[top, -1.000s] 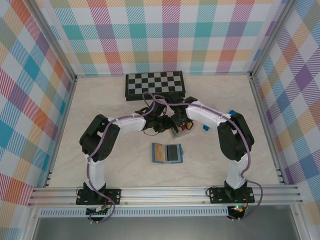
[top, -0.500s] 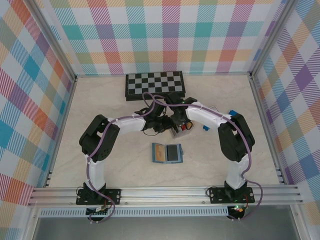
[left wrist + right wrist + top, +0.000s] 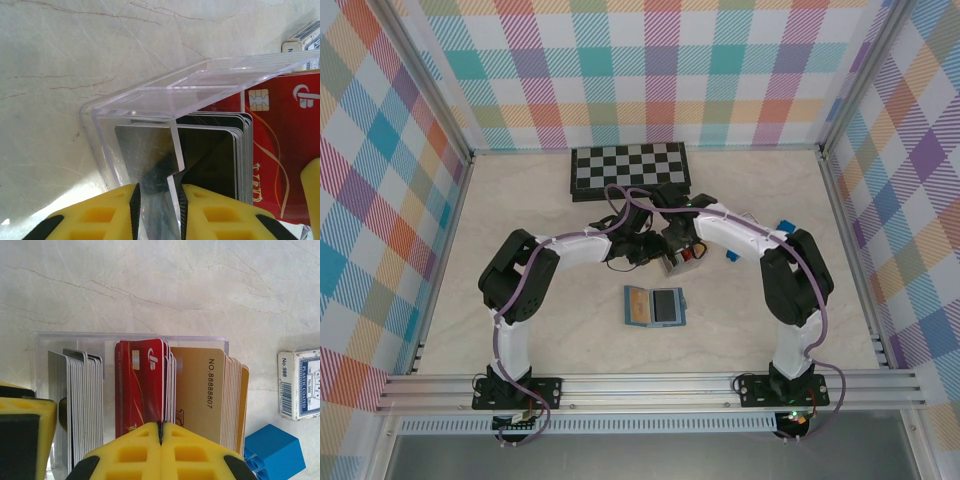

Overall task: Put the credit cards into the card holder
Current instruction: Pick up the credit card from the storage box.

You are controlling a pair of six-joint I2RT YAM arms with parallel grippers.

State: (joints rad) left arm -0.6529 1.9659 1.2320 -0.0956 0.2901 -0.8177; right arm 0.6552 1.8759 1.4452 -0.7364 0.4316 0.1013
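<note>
Right arm has shifted slightly since a second ago: its elbow sits a little nearer the arm's base and its forearm lies a touch farther toward the chessboard (image 3: 628, 170). Left arm, card holder (image 3: 655, 306) and loose items show no change.

Step in hand: drawing one card from the rack. No pocket filling yet.

- Credit cards stand on edge in the clear stand (image 3: 150, 95), at mid-worktop (image 3: 520, 200) between the two wrists. Red cards (image 3: 137, 390) in the middle slot, tan cards (image 3: 200, 390) just beside them, dark silver-edged cards (image 3: 80, 400) in the far slot.
- Left hand (image 3: 157, 212) is clenched on the stand's clear wall, seemingly to steady it.
- Right hand (image 3: 161, 445) is clenched, pads meeting on the free edge of the red stack. It looks to have a front red card pinched, though the pads hide the contact itself.
- Card holder lies open and flat, nearer the arm bases than the stand, well apart from both hands. An orange-tan patch shows on its left leaf; I can't tell whether that is a card.
- Blue block (image 3: 272, 450) and playing-card box (image 3: 300, 385) sit just beside the stand.

Next move, as I judge it: draw straight along the slot so neighbouring cards stay put, with the left hand holding the stand down. Then carry the card to the holder and line its edge up with a pocket mouth. The risk is dragging two cards out together.
</note>
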